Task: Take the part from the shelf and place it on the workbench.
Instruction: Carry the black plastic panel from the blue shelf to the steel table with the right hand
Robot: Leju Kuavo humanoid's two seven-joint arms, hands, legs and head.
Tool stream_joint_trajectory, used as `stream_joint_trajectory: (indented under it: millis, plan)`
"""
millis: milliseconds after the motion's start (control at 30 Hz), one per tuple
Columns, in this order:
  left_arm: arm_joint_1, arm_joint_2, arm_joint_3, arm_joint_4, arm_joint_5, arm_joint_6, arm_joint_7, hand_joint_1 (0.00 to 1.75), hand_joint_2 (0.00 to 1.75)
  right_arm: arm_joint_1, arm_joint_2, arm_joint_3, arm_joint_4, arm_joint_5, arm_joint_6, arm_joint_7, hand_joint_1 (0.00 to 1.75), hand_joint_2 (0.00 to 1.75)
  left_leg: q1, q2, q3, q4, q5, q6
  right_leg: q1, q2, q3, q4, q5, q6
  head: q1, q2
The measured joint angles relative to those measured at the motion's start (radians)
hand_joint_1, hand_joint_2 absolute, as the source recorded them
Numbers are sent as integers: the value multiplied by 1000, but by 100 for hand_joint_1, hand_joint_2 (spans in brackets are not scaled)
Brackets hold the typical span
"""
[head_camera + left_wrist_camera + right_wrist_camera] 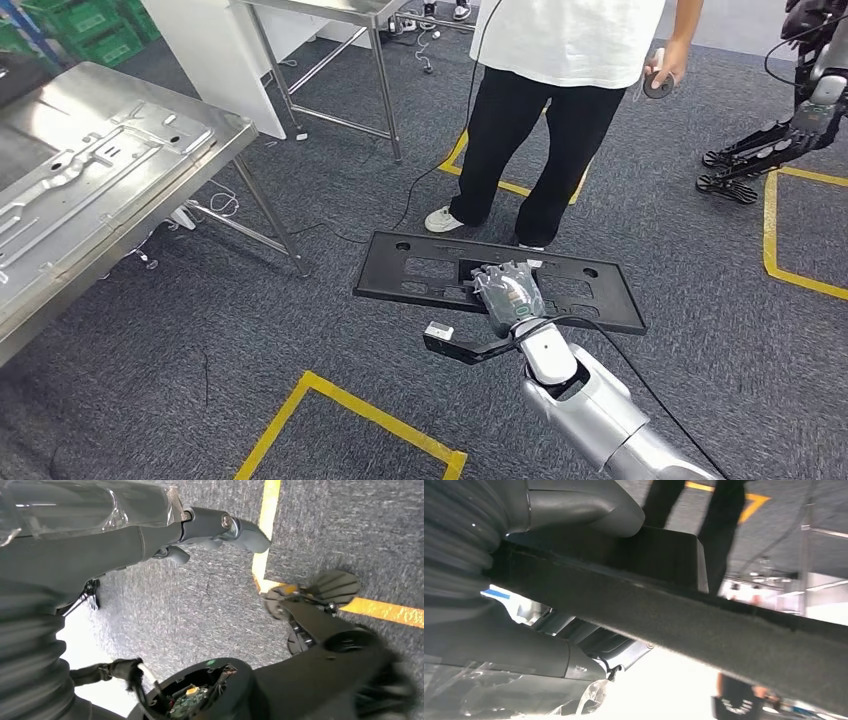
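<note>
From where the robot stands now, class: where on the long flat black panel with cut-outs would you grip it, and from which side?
Grip the flat black panel mid-length on its near long edge, from the robot's side, where the right hand holds it now: it is long and thin, so a central hold likely keeps it balanced.

Floor: dark grey carpet (300,320) marked with yellow tape lines (350,405). Steel counter (200,135) at left; second steel-legged table (330,10) behind it. Green crates (90,25) far left.

Counts: 1 black flat part (500,280), gripped by 1 robot hand, the right hand (508,292). 1 left hand (210,530), holding nothing. 2 steel desks: near desk (215,135) and far desk (350,10). 1 pressed metal panel (70,170) on the near one. 1 person (560,60). 3 green crates (85,25). 1 second robot (800,110).
</note>
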Motion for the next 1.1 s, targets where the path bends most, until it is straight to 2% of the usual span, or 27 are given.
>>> stream_joint_trajectory:
  millis: [67,100,133,167,200,267,300,333,367,400,433,467,500,533,567,600,633,667,700,767,833,900,933,967,1000,1067,1100]
  plan:
    - [-6,4,-2,0,0,2,0,0,175,-2,1,0,-3,0,-1,0,175,175,-30,47,83,-158,63,26,2,-21,13,-8,-4,-1,0,0]
    - [-11,7,-4,0,0,4,1,0,175,-3,0,0,-3,0,-1,0,175,175,-40,64,103,-200,73,35,3,-32,16,-11,-5,0,0,0]
    - [-16,9,-6,0,0,7,2,0,175,-3,0,0,-3,0,-1,0,175,175,-46,70,111,-221,72,42,5,-44,18,-13,-7,2,0,0]
    - [-19,9,-8,0,0,9,4,0,175,-4,1,0,-3,0,-2,-1,175,175,-46,63,118,-233,70,46,7,-56,20,-15,-8,3,0,0]
    - [-18,8,-10,0,0,11,6,0,175,-4,2,-1,-3,-1,-3,-1,175,175,-41,54,127,-246,72,48,8,-53,21,-14,-13,5,0,0]
    - [-16,4,-13,0,0,14,11,0,175,-6,4,-1,-3,0,-5,-1,175,175,-28,34,144,-265,78,49,10,-8,2,38,-46,8,0,0]
    - [-17,2,-14,0,0,15,12,0,175,-6,2,-1,-3,0,-6,-1,175,175,-21,23,147,-266,81,46,9,24,-25,100,-77,11,0,0]
    - [-20,0,-15,0,0,16,13,0,175,-4,0,-1,-3,0,-6,0,175,175,-17,9,147,-263,80,46,9,44,-64,180,-109,15,0,0]
    - [-24,-2,-16,0,1,17,14,0,175,-1,-4,-1,-2,0,-6,1,175,175,-14,-6,147,-260,79,45,8,52,-104,257,-134,19,0,0]
    - [-25,-4,-17,0,1,18,15,0,175,3,-8,-1,-2,0,-6,2,175,175,-10,-23,147,-256,77,43,7,55,-133,305,-141,24,0,0]
    - [-24,-5,-18,0,1,19,16,0,175,6,-11,-1,-2,1,-5,5,175,175,-6,-40,147,-251,75,40,5,56,-143,312,-129,29,0,0]
    - [-23,-6,-19,0,2,22,17,0,175,8,-12,-1,-2,3,-4,9,175,175,0,-55,147,-245,71,34,2,59,-129,272,-98,35,0,0]
    - [-21,-6,-20,0,2,24,18,0,175,8,-13,-1,-2,6,-4,15,175,175,5,-70,147,-236,65,27,-4,70,-98,202,-58,43,0,0]
    - [-21,-4,-20,0,3,27,19,0,175,8,-15,-2,-2,9,-2,22,175,175,9,-84,144,-226,59,18,-14,94,-62,126,-26,54,0,0]
    - [-22,-1,-21,0,3,30,21,0,175,8,-17,-2,-3,13,1,29,175,175,10,-97,139,-214,53,12,-24,117,-34,66,-4,57,0,0]
    - [-24,3,-22,0,2,31,24,0,175,8,-19,-2,-4,16,4,35,175,175,10,-106,134,-205,49,8,-32,133,-17,31,5,56,0,0]
    - [-25,8,-24,0,0,32,28,0,175,10,-20,-2,-4,18,8,41,175,175,9,-114,129,-199,48,5,-37,137,-12,19,4,49,0,0]
    - [-25,12,-28,0,-2,31,34,0,175,12,-21,-2,-5,20,12,46,175,175,10,-121,125,-196,49,3,-37,123,-15,21,5,40,0,0]
    - [-22,18,-32,0,-5,31,39,0,175,14,-22,-2,-6,23,15,52,175,175,9,-119,119,-191,46,-1,-36,109,-17,23,4,34,0,0]
    - [-19,31,-40,0,-13,31,51,0,175,19,-22,-3,-13,30,20,65,175,175,10,-83,86,-130,11,-11,-32,86,-18,22,4,26,0,0]
    - [-24,43,-45,0,-27,31,60,0,175,23,-25,-3,-22,42,27,85,175,175,14,-31,16,18,-56,-18,-24,62,-15,19,4,22,0,0]
    - [-29,56,-54,0,-42,29,69,0,175,32,-29,-4,-32,56,36,105,175,175,16,-13,-47,149,-103,-17,-15,37,-13,18,2,24,0,0]
    - [-29,64,-59,-1,-50,29,74,0,175,39,-30,-4,-39,63,41,113,175,175,14,-11,-52,162,-102,-12,-10,26,-10,16,1,25,0,0]
    - [-28,74,-64,-1,-60,28,79,0,175,46,-31,-4,-47,69,45,119,175,175,10,-11,-33,128,-82,-4,-5,16,-5,13,0,25,0,0]
    - [-28,87,-69,-2,-71,29,85,0,175,52,-32,-4,-57,75,52,125,175,175,2,-6,6,57,-47,8,-1,7,3,6,0,25,0,0]
    - [-30,121,-79,-4,-97,33,103,0,175,59,-32,-4,-79,87,66,134,175,175,-24,32,101,-118,25,40,4,-10,21,-12,1,22,0,0]
    - [-35,145,-84,-7,-105,38,111,0,175,60,-33,-4,-89,93,75,136,175,175,-36,50,134,-182,43,52,9,-19,27,-17,1,19,0,0]
